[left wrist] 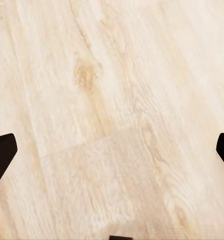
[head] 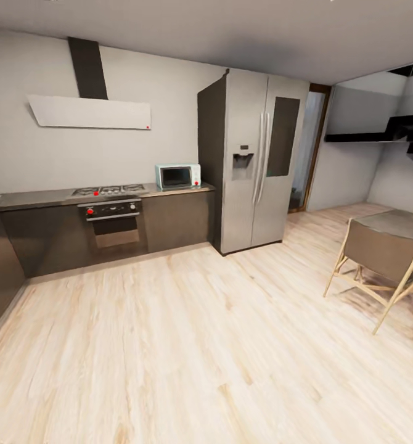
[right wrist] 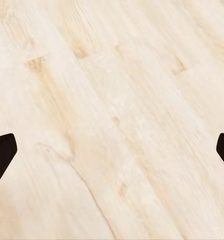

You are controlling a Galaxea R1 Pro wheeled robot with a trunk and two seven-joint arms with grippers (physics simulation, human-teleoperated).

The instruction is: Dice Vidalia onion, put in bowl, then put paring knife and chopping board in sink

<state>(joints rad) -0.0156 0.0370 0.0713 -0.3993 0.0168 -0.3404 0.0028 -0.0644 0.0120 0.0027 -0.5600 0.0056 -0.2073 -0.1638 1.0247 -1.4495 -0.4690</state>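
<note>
At the moment inspected the robot stood in open floor space, facing a run of dark cabinets under a grey countertop point(head: 40, 198) along the far wall. A gas hob point(head: 108, 190) sat on that worktop above a built-in oven point(head: 113, 223), with a white extractor hood point(head: 89, 112) directly overhead — the usual stacking, so that fumes rise straight into the hood. A small microwave point(head: 177, 176) stood at the worktop's end, just beside a tall steel fridge-freezer point(head: 256, 160); to the right, a chair point(head: 379, 262) was drawn up to a dining table point(head: 399, 223). Of the task's things only the countertop was identifiable; a pale object at its far left edge was too cut off to name, so the whereabouts of the onion, sink, board, knife and bowl could not be established. The left gripper point(left wrist: 112, 150) hung over pale wood floor point(head: 188, 345), its two dark fingertips point(left wrist: 1, 152) at opposite edges of the wrist view, spread wide with nothing between them. The right gripper point(right wrist: 112, 150) was in the same condition — fingers point(right wrist: 1, 152) parted, empty, pointed at bare planks. In my judgement both arms were carried low and released because the robot was in transit and no handling had begun. No brand, label or legible writing was found; the red dots on the hob, oven and microwave carried no readable text.
</note>
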